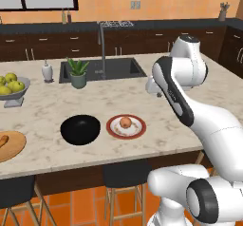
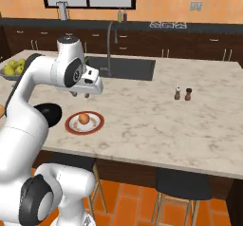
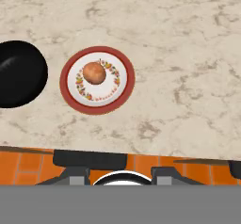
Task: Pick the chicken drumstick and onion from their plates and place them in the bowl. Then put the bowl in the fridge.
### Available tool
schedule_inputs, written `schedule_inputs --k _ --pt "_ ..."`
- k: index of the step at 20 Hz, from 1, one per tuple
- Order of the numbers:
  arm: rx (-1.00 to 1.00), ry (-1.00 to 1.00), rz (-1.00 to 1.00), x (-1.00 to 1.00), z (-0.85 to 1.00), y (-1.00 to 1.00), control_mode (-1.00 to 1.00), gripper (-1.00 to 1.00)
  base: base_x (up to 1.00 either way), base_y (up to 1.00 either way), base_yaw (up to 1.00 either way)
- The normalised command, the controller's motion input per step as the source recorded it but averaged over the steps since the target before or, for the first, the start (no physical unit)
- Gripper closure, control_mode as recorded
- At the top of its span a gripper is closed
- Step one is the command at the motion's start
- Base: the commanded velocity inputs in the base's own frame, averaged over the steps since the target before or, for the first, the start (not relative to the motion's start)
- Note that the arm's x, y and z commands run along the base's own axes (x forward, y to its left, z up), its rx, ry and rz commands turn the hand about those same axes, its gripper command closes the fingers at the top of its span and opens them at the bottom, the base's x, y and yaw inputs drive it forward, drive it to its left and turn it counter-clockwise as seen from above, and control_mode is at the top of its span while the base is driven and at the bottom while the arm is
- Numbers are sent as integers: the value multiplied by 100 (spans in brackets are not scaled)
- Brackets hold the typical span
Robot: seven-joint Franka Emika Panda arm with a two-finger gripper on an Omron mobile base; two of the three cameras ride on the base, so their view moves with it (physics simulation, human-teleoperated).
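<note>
Gripper (image 2: 79, 95) hovers high above the counter (image 2: 156, 116), holding nothing; jaw width cannot be judged. Below it the onion (image 3: 94, 72) sits centred on its white plate (image 3: 123, 84), black bowl (image 3: 19, 75) just beside, suiting a short transfer.

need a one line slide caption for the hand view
Looking down on the onion on its red-rimmed white plate, beside the empty black bowl on the marble counter.

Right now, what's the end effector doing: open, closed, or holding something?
End effector: hangs above the counter, nothing visible between its fingers; open or closed cannot be told. The onion sits on its white plate.
</note>
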Motion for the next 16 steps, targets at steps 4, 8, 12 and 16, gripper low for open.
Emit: schedule_inputs --k 4,8,12,16 --pt "0 0 0 0 0 1 100 -100 1 17 0" --pt "0 0 0 0 0 0 100 -100 13 71 -5" --pt "0 0 0 0 0 0 100 -100 24 80 -3" --pt "0 0 0 0 0 0 100 -100 41 77 0"
